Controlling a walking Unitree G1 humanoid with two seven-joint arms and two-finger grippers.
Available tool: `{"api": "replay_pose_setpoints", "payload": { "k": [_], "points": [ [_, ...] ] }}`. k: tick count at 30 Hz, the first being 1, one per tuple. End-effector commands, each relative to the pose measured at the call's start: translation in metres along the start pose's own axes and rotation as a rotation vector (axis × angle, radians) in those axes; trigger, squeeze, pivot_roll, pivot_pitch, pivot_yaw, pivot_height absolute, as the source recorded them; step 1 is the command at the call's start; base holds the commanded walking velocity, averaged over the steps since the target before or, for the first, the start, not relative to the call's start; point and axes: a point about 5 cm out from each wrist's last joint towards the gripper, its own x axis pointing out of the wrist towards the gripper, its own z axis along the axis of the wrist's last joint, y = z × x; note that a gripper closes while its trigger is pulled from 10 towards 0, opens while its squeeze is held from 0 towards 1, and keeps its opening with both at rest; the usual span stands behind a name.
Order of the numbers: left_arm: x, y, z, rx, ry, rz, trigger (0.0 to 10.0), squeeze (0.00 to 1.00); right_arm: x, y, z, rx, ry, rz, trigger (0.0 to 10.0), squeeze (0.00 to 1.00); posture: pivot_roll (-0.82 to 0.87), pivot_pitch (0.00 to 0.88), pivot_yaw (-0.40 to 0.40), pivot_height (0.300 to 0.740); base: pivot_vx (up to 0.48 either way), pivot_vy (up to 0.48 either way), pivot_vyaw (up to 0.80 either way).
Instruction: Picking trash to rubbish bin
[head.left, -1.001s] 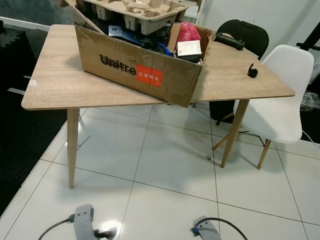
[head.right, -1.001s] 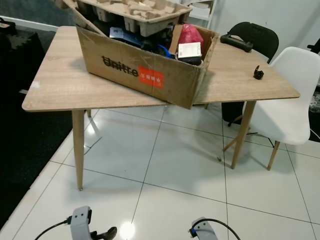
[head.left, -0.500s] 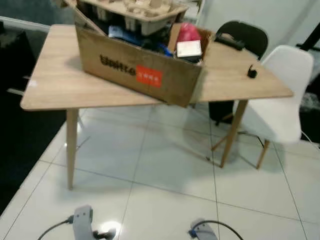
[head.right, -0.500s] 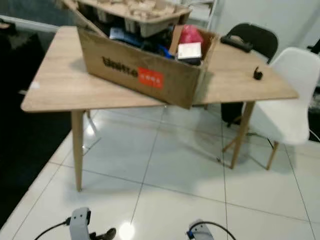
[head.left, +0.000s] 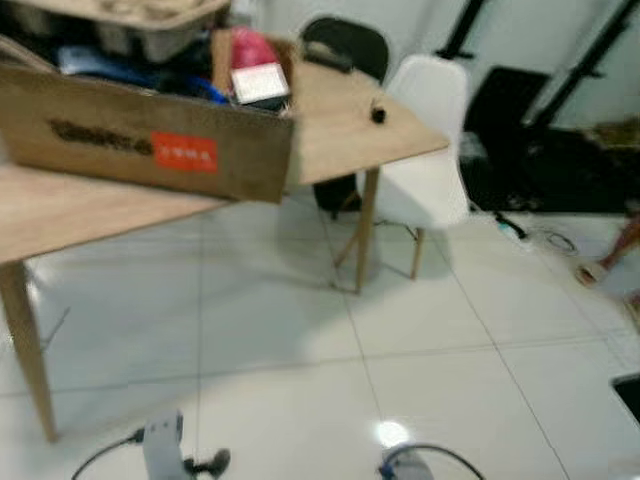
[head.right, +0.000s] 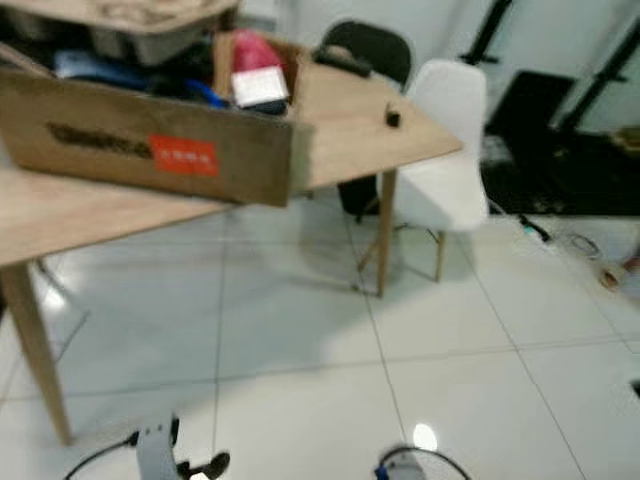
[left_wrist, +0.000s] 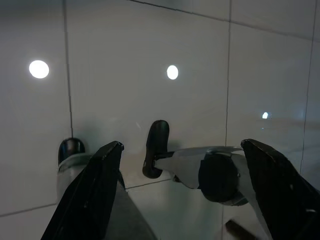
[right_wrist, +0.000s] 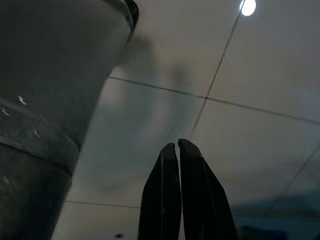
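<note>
The head views are blurred. A brown cardboard box (head.left: 150, 140) full of packing trays and odds and ends stands on the wooden table (head.left: 340, 130) at the upper left. No rubbish bin can be made out. My left arm (head.left: 162, 447) and right arm (head.left: 405, 465) hang low at the bottom edge over the white tiles. In the left wrist view my left gripper (left_wrist: 181, 145) is open, its fingers (left_wrist: 100, 190) wide apart above the floor with a black-and-silver object seen between them. My right gripper (right_wrist: 175, 146) is shut and empty, pointing at the tiles beside a grey cylinder (right_wrist: 45, 100).
A white chair (head.left: 425, 160) and a black chair (head.left: 345, 45) stand by the table's far corner. A small black object (head.left: 378, 114) lies on the tabletop. A black mat (head.left: 530, 140), loose cables (head.left: 530, 232) and a pinkish item (head.left: 598, 268) lie on the right.
The whole picture has slid left: the camera has turned to the right, bringing the black mat and cables into view. Both arms still hang low.
</note>
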Motion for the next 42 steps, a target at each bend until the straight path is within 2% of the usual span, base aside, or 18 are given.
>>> {"api": "replay_pose_setpoints", "payload": {
  "k": [1, 11, 19, 24, 25, 26, 29, 31, 34, 36, 37, 39, 40, 41, 42],
  "points": [
    [-0.001, -0.002, -0.009, -0.009, 0.033, -0.002, 10.0, 0.00, 0.000, -0.001, -0.008, 0.006, 0.031, -0.007, 10.0, 0.00, 0.26, 0.092, -0.120, 0.740, 0.000, 0.000, -0.77],
    [0.000, -0.002, -0.007, -0.006, 0.029, -0.002, 10.0, 0.00, 0.002, 0.008, 0.008, -0.013, 0.009, 0.005, 10.0, 0.00, 0.26, 0.078, -0.126, 0.740, 0.000, 0.000, -0.77],
    [0.000, -0.002, -0.006, -0.007, 0.025, -0.006, 10.0, 0.00, 0.002, 0.011, 0.005, -0.014, 0.016, 0.010, 10.0, 0.00, 0.26, 0.084, -0.122, 0.740, 0.000, 0.000, -0.77],
    [-0.001, 0.004, 0.002, -0.040, -0.024, 0.021, 10.0, 0.00, -0.001, -0.003, -0.006, -0.012, 0.032, -0.007, 10.0, 0.00, 0.25, 0.083, -0.127, 0.740, 0.000, 0.000, -0.77],
    [-0.004, 0.012, 0.007, -0.055, -0.047, 0.054, 10.0, 0.00, -0.005, -0.020, -0.013, -0.009, 0.042, -0.032, 10.0, 0.00, 0.24, 0.091, -0.133, 0.740, 0.000, 0.000, -0.78],
    [-0.004, 0.012, 0.007, -0.055, -0.047, 0.054, 10.0, 0.00, -0.005, -0.020, -0.013, -0.009, 0.042, -0.032, 10.0, 0.00, 0.24, 0.091, -0.133, 0.740, 0.000, 0.000, -0.78],
    [-0.007, 0.020, 0.010, -0.076, -0.066, 0.097, 10.0, 0.00, -0.010, -0.038, -0.020, -0.008, 0.054, -0.066, 10.0, 0.00, 0.25, 0.095, -0.128, 0.740, 0.000, 0.000, -0.78],
    [-0.008, 0.021, 0.009, -0.079, -0.067, 0.100, 10.0, 0.00, -0.011, -0.041, -0.021, -0.008, 0.057, -0.073, 10.0, 0.00, 0.25, 0.095, -0.128, 0.740, 0.000, 0.000, -0.78],
    [-0.009, 0.020, 0.003, -0.086, -0.053, 0.098, 10.0, 0.00, -0.011, -0.041, -0.019, -0.007, 0.054, -0.077, 10.0, 0.00, 0.26, 0.090, -0.126, 0.740, 0.000, 0.000, -0.78],
    [-0.010, 0.019, -0.007, -0.101, -0.022, 0.106, 10.0, 0.00, -0.006, -0.028, -0.011, -0.017, 0.049, -0.081, 10.0, 0.00, 0.26, 0.086, -0.122, 0.740, 0.000, 0.000, -0.78],
    [-0.010, 0.019, -0.007, -0.101, -0.022, 0.106, 10.0, 0.00, -0.006, -0.028, -0.011, -0.017, 0.049, -0.081, 10.0, 0.00, 0.26, 0.086, -0.122, 0.740, 0.000, 0.000, -0.78],
    [-0.012, 0.015, -0.025, -0.114, 0.027, 0.107, 10.0, 0.00, -0.003, -0.018, 0.003, -0.001, 0.025, -0.094, 10.0, 0.00, 0.24, 0.104, -0.139, 0.740, 0.000, 0.000, -0.78],
    [-0.012, 0.015, -0.025, -0.114, 0.027, 0.107, 10.0, 0.00, -0.003, -0.018, 0.003, -0.001, 0.025, -0.094, 10.0, 0.00, 0.24, 0.104, -0.139, 0.740, 0.000, 0.000, -0.78],
    [-0.013, 0.010, -0.035, -0.112, 0.048, 0.115, 10.0, 0.00, -0.003, -0.020, 0.013, -0.001, 0.002, -0.107, 10.0, 0.00, 0.25, 0.105, -0.142, 0.740, 0.000, 0.000, -0.78],
    [-0.013, 0.009, -0.037, -0.118, 0.049, 0.121, 10.0, 0.00, -0.004, -0.023, 0.015, -0.011, -0.001, -0.114, 10.0, 0.00, 0.24, 0.103, -0.140, 0.740, 0.000, 0.000, -0.78]
  ]
}}
